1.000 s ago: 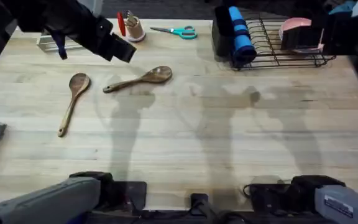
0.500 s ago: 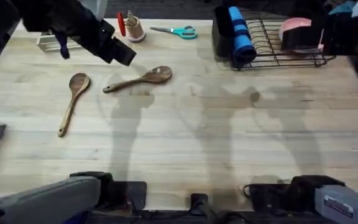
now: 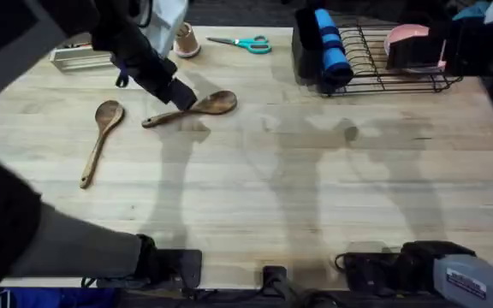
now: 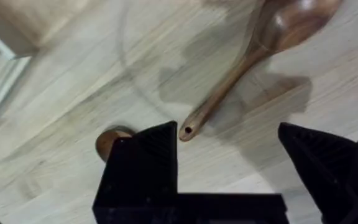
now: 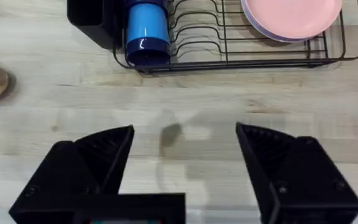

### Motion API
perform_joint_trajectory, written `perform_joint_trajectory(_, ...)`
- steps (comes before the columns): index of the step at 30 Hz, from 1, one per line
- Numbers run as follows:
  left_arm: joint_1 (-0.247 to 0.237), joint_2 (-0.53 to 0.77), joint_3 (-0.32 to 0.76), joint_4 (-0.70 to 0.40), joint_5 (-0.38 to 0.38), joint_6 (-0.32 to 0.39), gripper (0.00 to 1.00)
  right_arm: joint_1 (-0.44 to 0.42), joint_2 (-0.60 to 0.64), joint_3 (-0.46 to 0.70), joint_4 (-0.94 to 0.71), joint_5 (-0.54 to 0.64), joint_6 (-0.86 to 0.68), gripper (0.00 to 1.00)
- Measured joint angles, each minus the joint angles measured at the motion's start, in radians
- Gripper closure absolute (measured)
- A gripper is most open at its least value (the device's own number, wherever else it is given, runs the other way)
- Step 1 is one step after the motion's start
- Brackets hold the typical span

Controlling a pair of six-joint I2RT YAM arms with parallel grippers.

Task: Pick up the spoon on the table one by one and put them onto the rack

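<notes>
Two brown wooden spoons lie on the table (image 3: 298, 188): one spoon (image 3: 101, 141) at the left, another spoon (image 3: 197, 108) nearer the middle. My left gripper (image 3: 181, 96) hovers open over the second spoon's handle. In the left wrist view the spoon (image 4: 253, 56) has its handle end just inside one of the two spread fingers of the left gripper (image 4: 227, 134), and the other spoon's bowl (image 4: 107, 140) peeks out beside that finger. The black wire rack (image 3: 392, 64) stands at the back right, with its black utensil cup (image 3: 305, 43). My right gripper (image 5: 185, 168) is open over bare table, short of the rack (image 5: 241, 43).
A blue cup (image 3: 332, 51) and a pink plate (image 3: 405, 38) sit in the rack. Teal-handled scissors (image 3: 242, 43), a small wooden cup (image 3: 185, 38) and a clear tray (image 3: 80, 58) lie along the back edge. My left arm looms dark over the left side.
My left arm has swung right and toward the near side, bringing its gripper from behind the spoons to over the middle spoon's handle. The spoons have not moved.
</notes>
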Motion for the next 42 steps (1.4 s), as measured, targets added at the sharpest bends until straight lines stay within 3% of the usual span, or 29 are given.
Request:
perform_joint_trajectory(11,0.0,0.185,0.0,0.052,0.017,0.0,0.007,0.0,0.0,0.0,0.0,0.0,0.0,0.005)
perform_joint_trajectory(20,-0.001,0.245,0.0,0.128,0.043,0.003,0.008,0.0,0.0,0.0,0.0,0.0,0.0,0.005)
perform_joint_trajectory(33,-0.046,0.31,0.028,0.135,0.086,0.151,0.008,0.0,0.0,0.0,0.0,0.0,0.0,0.005)
perform_joint_trajectory(42,-0.047,0.336,0.058,0.105,0.091,0.176,0.008,0.0,0.0,0.0,0.0,0.0,0.0,0.005)
